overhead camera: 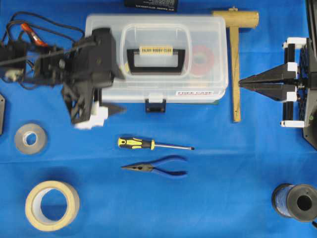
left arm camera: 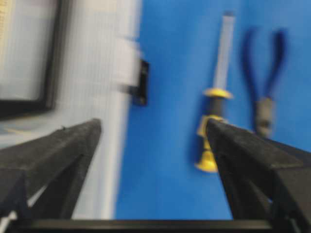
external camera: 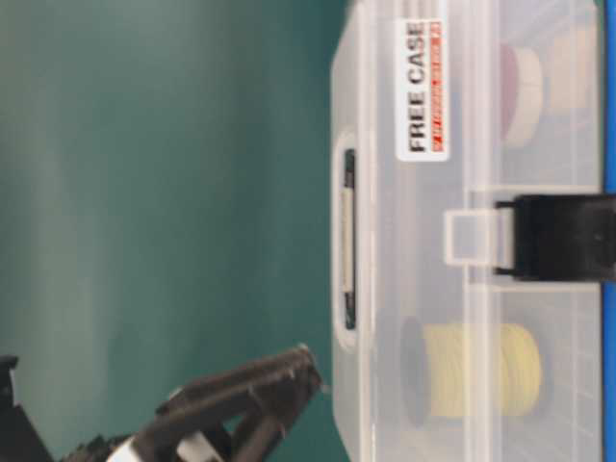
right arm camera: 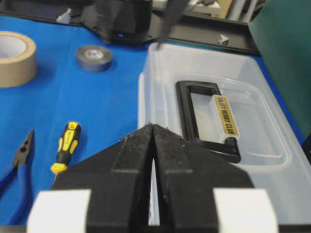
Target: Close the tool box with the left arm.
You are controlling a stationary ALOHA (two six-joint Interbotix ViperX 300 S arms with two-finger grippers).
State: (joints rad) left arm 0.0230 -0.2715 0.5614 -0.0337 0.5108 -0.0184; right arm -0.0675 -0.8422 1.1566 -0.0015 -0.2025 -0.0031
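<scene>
The tool box [overhead camera: 208, 29] is a clear plastic case at the back middle of the blue cloth. Its lid lies down flat, with the black handle [overhead camera: 156, 67] on top and the small black latch [overhead camera: 155, 105] at the front edge. My left gripper [overhead camera: 121, 92] hovers over the box's front left corner, jaws wide open and empty. In the left wrist view one finger [left arm camera: 58, 150] is over the box rim [left arm camera: 104, 97] and the other over the cloth. My right gripper [overhead camera: 242, 82] rests shut to the right of the box, pointing at it [right arm camera: 153, 127].
A wooden mallet [overhead camera: 235, 49] lies just right of the box. In front of it are a yellow-handled screwdriver [overhead camera: 148, 144] and blue pliers [overhead camera: 158, 167]. A grey tape roll [overhead camera: 30, 138] and a masking tape roll [overhead camera: 52, 205] sit at the left, a black spool [overhead camera: 294, 201] at front right.
</scene>
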